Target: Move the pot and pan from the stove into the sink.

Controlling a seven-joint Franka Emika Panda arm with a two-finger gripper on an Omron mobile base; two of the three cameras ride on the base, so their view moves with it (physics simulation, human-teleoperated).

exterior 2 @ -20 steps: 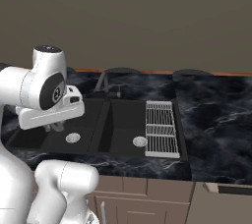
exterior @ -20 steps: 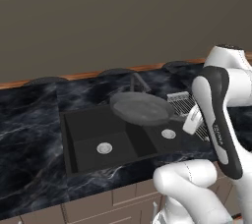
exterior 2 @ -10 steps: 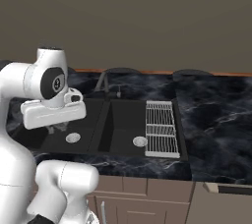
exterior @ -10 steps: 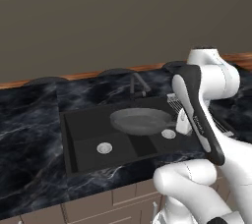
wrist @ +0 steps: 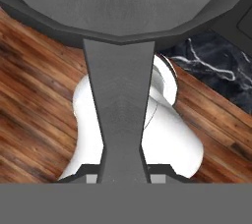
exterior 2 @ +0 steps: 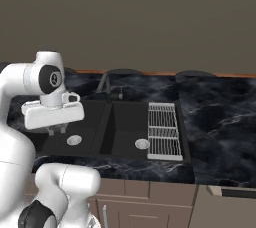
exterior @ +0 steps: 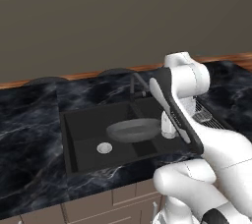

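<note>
Gripper [wrist: 123, 176] clenched on the pan [exterior: 134, 130] handle; in the hand view the handle runs from 6 o'clock straight up to the dark-grey bowl at 12. Left base view: pan is held in the air above the sink [exterior: 83, 134], across the divider between the basins, tilt hard to tell, drain [exterior: 104, 147] at its 8 o'clock, faucet [exterior: 138, 83] at its 12. Arm's forearm covers the pan's right edge and the handle. Right base view: hand hangs over the sink's left basin, with a drain [exterior 2: 74, 140] just beside it at 5 o'clock; right basin drain [exterior 2: 142, 144] and a wire rack [exterior 2: 163, 130] lie at its 3 o'clock. Black marbled counter [exterior 2: 220, 122] all round.
</note>
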